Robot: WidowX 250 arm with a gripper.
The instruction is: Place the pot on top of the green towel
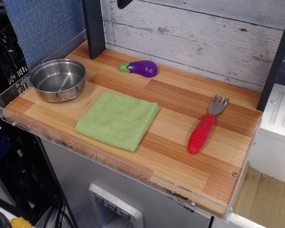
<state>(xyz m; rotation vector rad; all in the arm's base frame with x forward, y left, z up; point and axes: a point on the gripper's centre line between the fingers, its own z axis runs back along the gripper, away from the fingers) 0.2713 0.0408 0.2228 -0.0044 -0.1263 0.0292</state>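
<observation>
The pot (58, 79) stands upright near the table's (180, 156) back left corner, shiny inside, with one wire handle facing the front and another at the back. Just beside it, toward the front edge and apart from it, the green towel (118, 119) lies flat and folded. A purple eggplant (139, 68) rests along the back edge. Well off toward the right edge lies a fork (207, 123) with a red handle. The end effector is out of sight, so I cannot tell whether it is open or closed, but it holds none of these objects.
</observation>
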